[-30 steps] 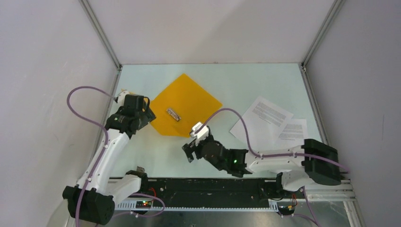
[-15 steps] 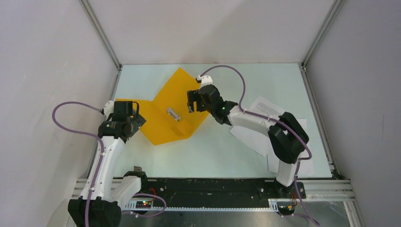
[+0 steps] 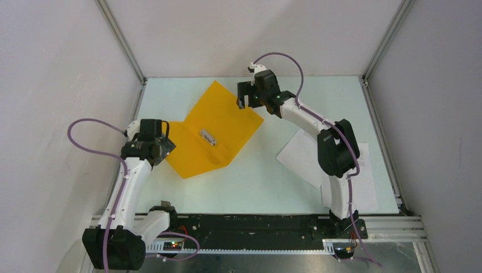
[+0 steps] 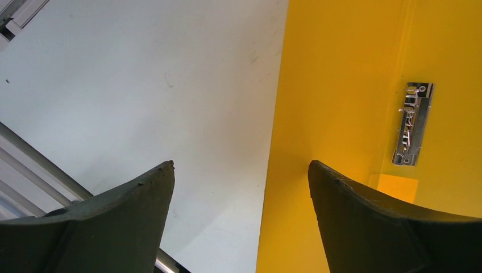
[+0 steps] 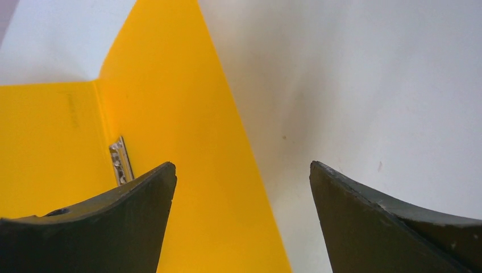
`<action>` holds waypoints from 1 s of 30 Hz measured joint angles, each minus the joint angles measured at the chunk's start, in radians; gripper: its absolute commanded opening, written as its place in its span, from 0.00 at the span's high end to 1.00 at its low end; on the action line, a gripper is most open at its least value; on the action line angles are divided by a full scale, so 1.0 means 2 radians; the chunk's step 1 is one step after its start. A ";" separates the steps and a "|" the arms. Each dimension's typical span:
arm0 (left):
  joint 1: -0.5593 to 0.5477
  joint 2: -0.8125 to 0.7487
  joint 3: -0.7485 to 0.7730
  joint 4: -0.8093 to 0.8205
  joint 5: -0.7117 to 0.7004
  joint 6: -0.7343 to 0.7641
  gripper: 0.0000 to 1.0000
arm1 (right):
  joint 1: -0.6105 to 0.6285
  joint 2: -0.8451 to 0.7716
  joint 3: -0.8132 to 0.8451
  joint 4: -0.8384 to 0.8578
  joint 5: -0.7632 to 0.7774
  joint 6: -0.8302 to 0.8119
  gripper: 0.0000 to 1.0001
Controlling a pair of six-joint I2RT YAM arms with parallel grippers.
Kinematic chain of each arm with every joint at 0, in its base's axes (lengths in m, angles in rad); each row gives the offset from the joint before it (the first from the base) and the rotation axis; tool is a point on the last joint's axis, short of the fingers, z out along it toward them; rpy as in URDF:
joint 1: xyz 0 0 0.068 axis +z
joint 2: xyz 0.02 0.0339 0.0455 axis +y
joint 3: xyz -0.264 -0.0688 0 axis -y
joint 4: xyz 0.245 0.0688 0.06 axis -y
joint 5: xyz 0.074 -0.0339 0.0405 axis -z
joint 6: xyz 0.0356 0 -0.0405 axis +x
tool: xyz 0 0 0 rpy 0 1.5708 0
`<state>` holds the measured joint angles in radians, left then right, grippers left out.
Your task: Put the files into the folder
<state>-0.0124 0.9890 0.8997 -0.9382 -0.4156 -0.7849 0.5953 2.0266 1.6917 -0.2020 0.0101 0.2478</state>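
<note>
The orange-yellow folder (image 3: pixel 219 122) lies open on the table, with its metal clip (image 3: pixel 208 137) along the fold. My left gripper (image 3: pixel 165 145) is open at the left cover's outer edge. In the left wrist view that edge runs between the open gripper (image 4: pixel 241 170), with the folder (image 4: pixel 341 102) and the clip (image 4: pixel 412 122) to the right. My right gripper (image 3: pixel 244 101) is open over the far right edge of the folder (image 5: pixel 165 114), and the clip (image 5: pixel 119 160) shows in that view. The files (image 3: pixel 300 154), white sheets, lie at the right, partly under the right arm.
The table (image 3: pixel 267 182) is pale green, with white walls on three sides and metal frame posts (image 3: pixel 120 42) at the back corners. The black base rail (image 3: pixel 250 230) runs along the near edge. A purple cable (image 3: pixel 85 128) loops off the left arm.
The right arm swung from the near middle up to the folder's far right edge. The folder stayed open. The left gripper moved down and left.
</note>
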 measured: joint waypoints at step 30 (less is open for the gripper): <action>-0.084 0.053 0.202 0.017 0.065 0.092 0.12 | 0.042 -0.122 -0.199 -0.073 0.014 0.110 1.00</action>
<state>-0.1802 1.0946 1.3029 -0.9043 -0.2859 -0.6014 0.6800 1.7828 1.2934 -0.3481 0.0380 0.4671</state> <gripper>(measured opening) 0.918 0.010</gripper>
